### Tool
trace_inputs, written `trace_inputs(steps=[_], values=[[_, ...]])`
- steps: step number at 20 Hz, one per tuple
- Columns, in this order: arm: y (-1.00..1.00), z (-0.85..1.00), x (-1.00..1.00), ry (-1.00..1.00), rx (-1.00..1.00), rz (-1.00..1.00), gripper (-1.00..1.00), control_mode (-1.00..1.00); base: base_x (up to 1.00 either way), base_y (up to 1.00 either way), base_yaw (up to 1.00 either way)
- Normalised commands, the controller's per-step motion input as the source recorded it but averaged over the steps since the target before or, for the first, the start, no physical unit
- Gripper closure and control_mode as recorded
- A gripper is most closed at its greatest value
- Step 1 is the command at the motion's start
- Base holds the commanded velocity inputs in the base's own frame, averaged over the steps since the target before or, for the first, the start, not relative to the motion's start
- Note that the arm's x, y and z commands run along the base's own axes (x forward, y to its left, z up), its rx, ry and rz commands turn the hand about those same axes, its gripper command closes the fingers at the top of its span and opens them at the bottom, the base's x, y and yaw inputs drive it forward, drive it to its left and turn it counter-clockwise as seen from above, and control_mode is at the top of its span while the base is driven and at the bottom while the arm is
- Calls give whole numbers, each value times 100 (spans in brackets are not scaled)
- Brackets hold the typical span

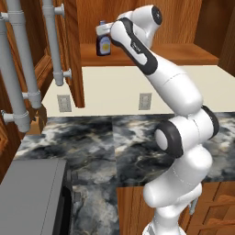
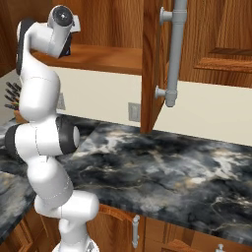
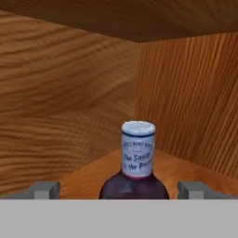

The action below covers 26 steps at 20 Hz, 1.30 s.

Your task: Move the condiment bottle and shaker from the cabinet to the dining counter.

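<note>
- One condiment bottle (image 1: 103, 44) stands upright on the wooden shelf (image 1: 183, 54) of the open cabinet (image 1: 137, 18), close to the shelf's left end as seen from the left base camera.
- Bottle details: dark purple body, narrow neck, pale cap, yellowish front label. In the hand view the condiment bottle (image 3: 135, 167) shows a printed neck band below a grey-white cap.
- The arm reaches up into the cabinet opening, with its hand end at bottle height, just beside the bottle in the left base view.
- Gripper (image 3: 120, 189): both grey fingertips (image 3: 44, 189) are spread wide, one on each side of the bottle's shoulders. A clear gap shows between each tip and the glass; nothing is pinched.
- The bottle sits centred between the fingertips in the hand view, with the cabinet's back panel and a side wall behind it.
- Cabinet doors stand open. Long grey bar handles (image 1: 54, 41) show on the left door in the left base view; another bar handle (image 2: 175, 49) is seen on the door edge in the right base view.
- Below the cabinet runs a cream wall with outlets (image 1: 145, 101) and a black-and-grey marbled counter (image 2: 172, 167).
- A knife block (image 2: 15, 106) with dark handles stands on that counter at the far left of the right base view.
- A grey appliance top (image 1: 30, 197) sits at the lower left of the left base view.
</note>
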Motion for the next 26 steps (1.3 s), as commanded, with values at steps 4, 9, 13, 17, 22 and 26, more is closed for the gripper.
trace_inputs(steps=[4,9,13,17,22,26], values=[[26,0,20,0,0,0,-100,-100,0,0,0],[5,0,27,1,0,0,-100,-100,0,0,0],[0,0,28,0,0,0,-100,-100,0,0,0],[0,-2,32,1,0,0,-100,-100,0,0,0],[0,0,31,1,0,0,-100,-100,0,0,0],[3,0,12,0,0,0,-100,-100,0,0,0]])
